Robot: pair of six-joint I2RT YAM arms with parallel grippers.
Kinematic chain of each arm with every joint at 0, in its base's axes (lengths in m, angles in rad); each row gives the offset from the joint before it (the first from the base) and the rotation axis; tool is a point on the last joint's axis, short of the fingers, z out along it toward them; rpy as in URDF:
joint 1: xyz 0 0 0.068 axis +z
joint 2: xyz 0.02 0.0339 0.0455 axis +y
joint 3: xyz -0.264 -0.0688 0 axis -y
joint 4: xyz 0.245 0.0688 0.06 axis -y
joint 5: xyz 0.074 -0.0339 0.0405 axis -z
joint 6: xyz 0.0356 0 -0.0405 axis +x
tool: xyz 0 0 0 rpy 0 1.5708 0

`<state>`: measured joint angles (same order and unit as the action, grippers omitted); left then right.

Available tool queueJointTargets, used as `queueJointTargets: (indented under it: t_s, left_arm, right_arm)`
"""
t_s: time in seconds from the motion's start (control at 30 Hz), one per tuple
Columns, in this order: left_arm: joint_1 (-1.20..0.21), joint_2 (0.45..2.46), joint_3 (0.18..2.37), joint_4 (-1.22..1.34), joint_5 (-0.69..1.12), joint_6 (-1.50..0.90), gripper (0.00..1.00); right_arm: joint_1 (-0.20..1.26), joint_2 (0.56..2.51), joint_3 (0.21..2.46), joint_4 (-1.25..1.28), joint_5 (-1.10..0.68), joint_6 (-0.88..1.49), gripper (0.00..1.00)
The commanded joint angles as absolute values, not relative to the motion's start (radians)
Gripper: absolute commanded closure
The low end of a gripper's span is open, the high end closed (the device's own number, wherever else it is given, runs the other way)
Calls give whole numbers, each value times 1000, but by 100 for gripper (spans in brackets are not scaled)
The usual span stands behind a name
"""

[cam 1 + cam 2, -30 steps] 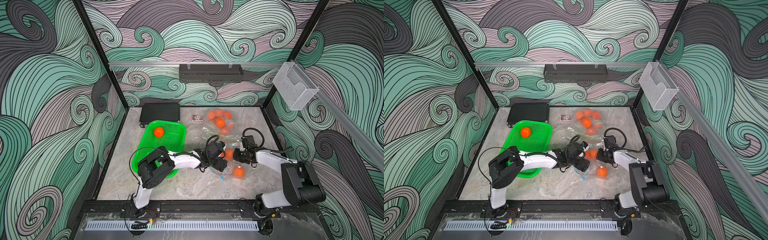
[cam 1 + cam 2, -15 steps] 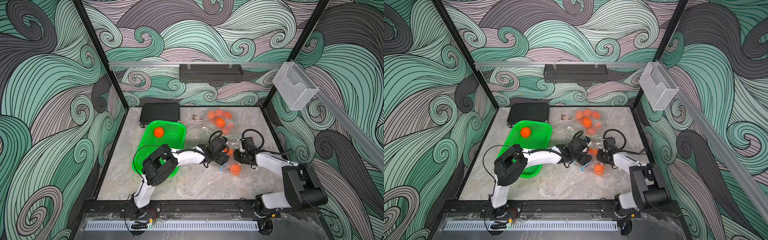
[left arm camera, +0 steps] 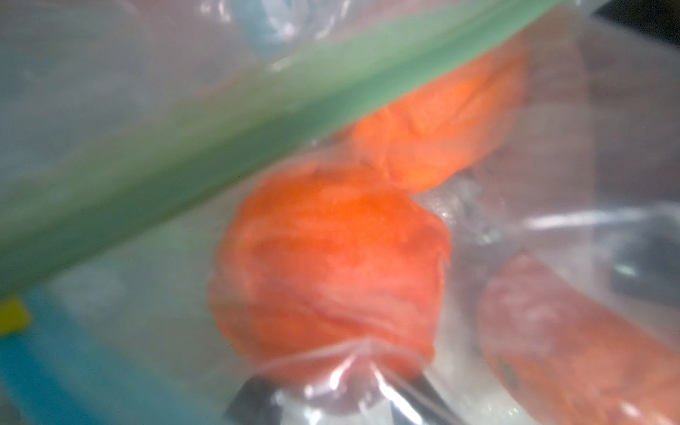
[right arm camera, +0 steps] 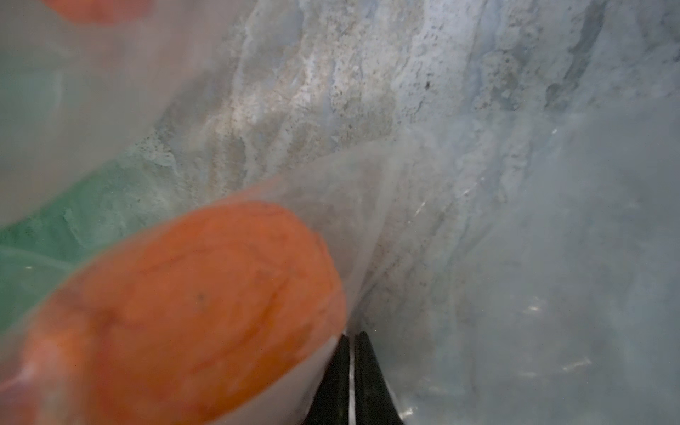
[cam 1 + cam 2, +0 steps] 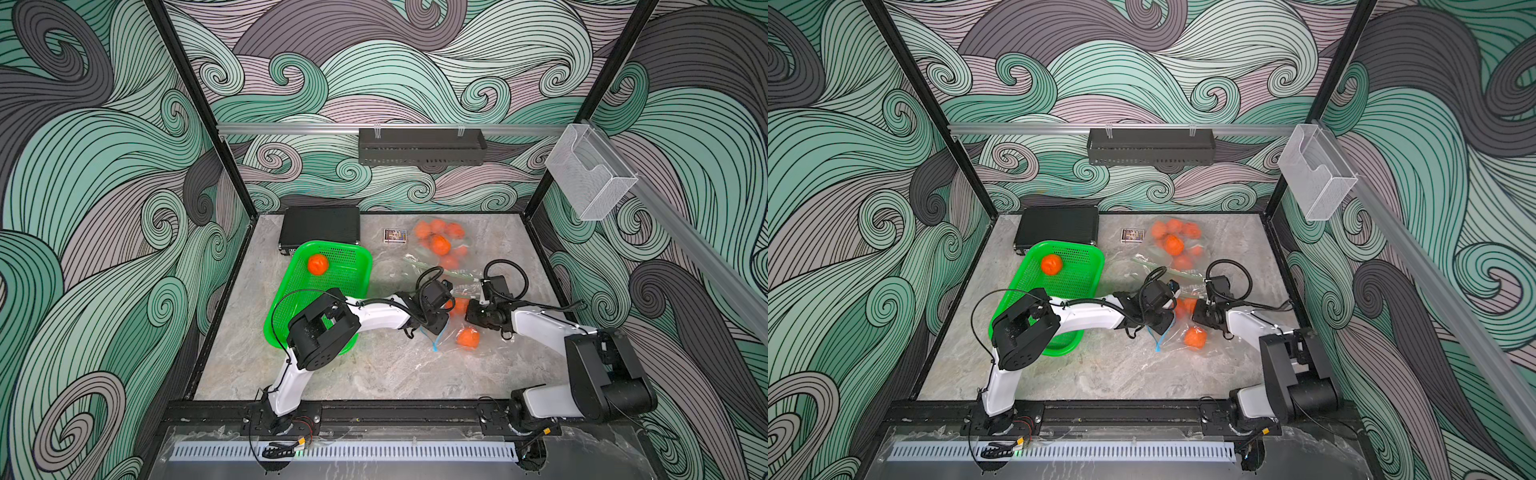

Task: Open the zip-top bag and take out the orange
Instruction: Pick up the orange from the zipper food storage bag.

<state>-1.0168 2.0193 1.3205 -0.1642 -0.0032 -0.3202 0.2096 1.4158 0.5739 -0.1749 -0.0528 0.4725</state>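
The clear zip-top bag point(image 5: 451, 332) lies mid-table with its blue zip edge point(image 5: 434, 338) toward the front. One orange point(image 5: 468, 337) rests in its front part. Another orange point(image 5: 459, 305) sits between the two grippers. My left gripper point(image 5: 449, 309) reaches in from the left. In the left wrist view an orange point(image 3: 331, 265) fills the space just past the fingertips point(image 3: 250, 399), under creased film and a green strip point(image 3: 220, 128); blur hides any grip. My right gripper point(image 4: 351, 336) is shut on the bag's film point(image 4: 552, 257), beside an orange point(image 4: 191, 305).
A green basket point(image 5: 291, 266) holding one orange point(image 5: 318, 264) stands at the left, under the left arm. A second bag of oranges point(image 5: 438, 243), a small card box point(image 5: 395, 235) and a black case point(image 5: 320, 226) lie at the back. Another clear bag point(image 5: 415, 266) lies behind the grippers.
My left gripper has pushed rightward into the bag toward the oranges, and its jaws have narrowed. The bag and its front orange have shifted a little. The right gripper has stayed shut on the film.
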Motion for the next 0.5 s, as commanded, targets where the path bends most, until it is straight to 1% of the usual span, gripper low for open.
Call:
queueJointTargets:
  t_s: [0.0,0.07,0.17,0.23,0.27,0.33,0.47]
  left_arm:
    - [-1017,1929,1271,-148,16,-317,54]
    - [-1018,1899,1226,-128,32,-320,53]
    - [-1016,1878,1195,-89,61,-331,44]
    - [-1016,1883,1202,-78,82,-334,39]
    - [-1016,1888,1210,-74,93,-333,38]
    - [-1016,1895,1221,-80,104,-333,40]
    - [-1015,1893,1194,-47,126,-342,52]
  right_arm:
    - [217,1401,554,-174,-54,484,90]
    - [216,1398,552,-170,-51,487,90]
    - [217,1394,546,-167,-52,492,90]
    - [217,1396,551,-171,-52,491,89]
    - [217,1394,557,-181,-53,485,89]
    - [218,1377,572,-211,-49,475,88]
    - [216,1298,606,-286,34,470,83]
